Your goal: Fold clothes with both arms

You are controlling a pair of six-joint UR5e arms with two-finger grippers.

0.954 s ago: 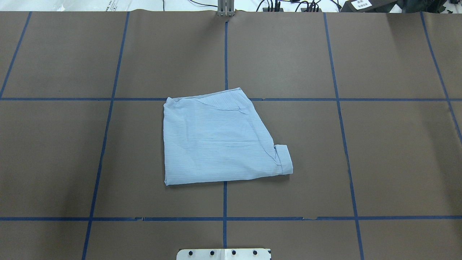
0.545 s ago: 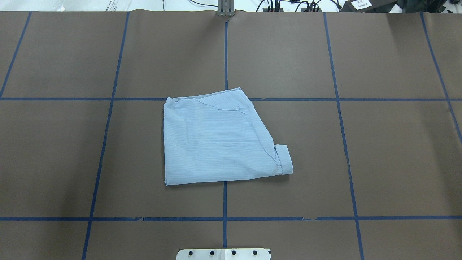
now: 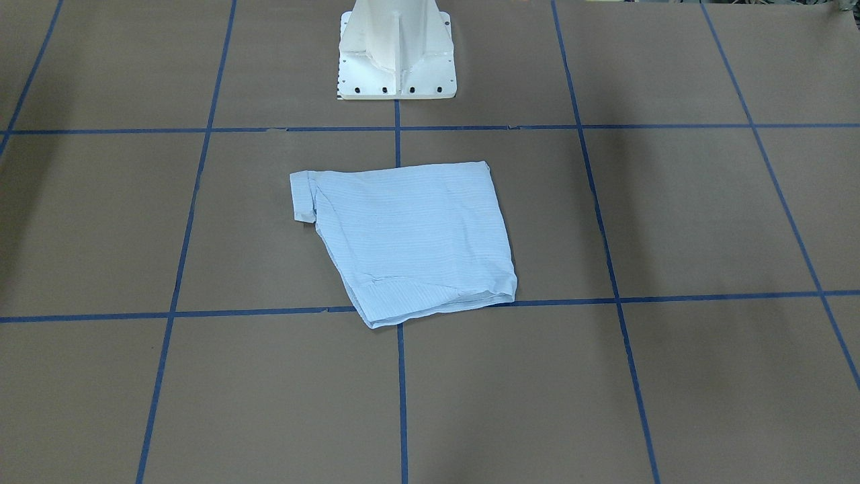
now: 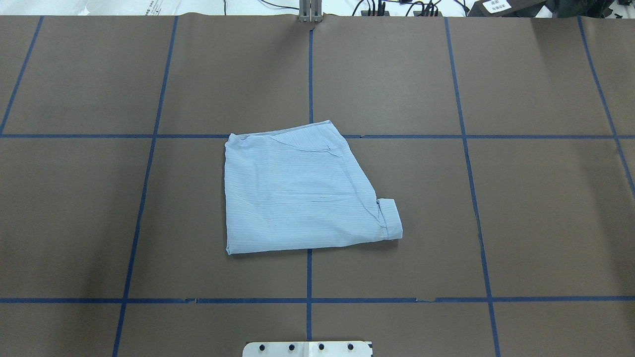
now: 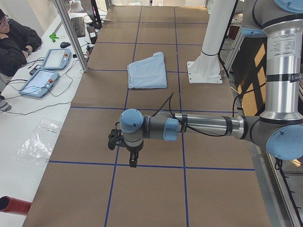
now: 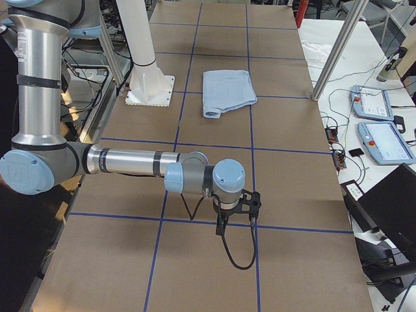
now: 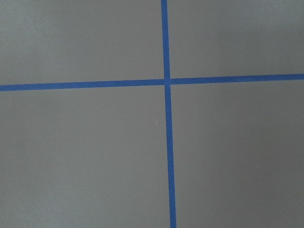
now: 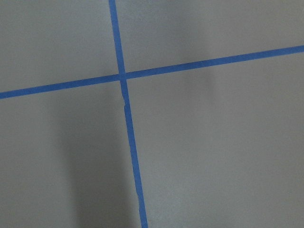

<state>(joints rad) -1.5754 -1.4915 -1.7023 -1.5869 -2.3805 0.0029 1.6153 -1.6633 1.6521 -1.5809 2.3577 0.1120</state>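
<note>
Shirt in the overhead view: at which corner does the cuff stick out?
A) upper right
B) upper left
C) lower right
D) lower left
C: the cuff juts out from the lower right corner of the folded shirt; the other corners show no cuff.

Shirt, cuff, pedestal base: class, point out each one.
shirt [image 4: 292, 193], overhead exterior view, middle of folded panel
cuff [image 4: 390, 219], overhead exterior view, its centre
pedestal base [image 3: 396, 82], exterior front-facing view, bolted foot plate
</note>
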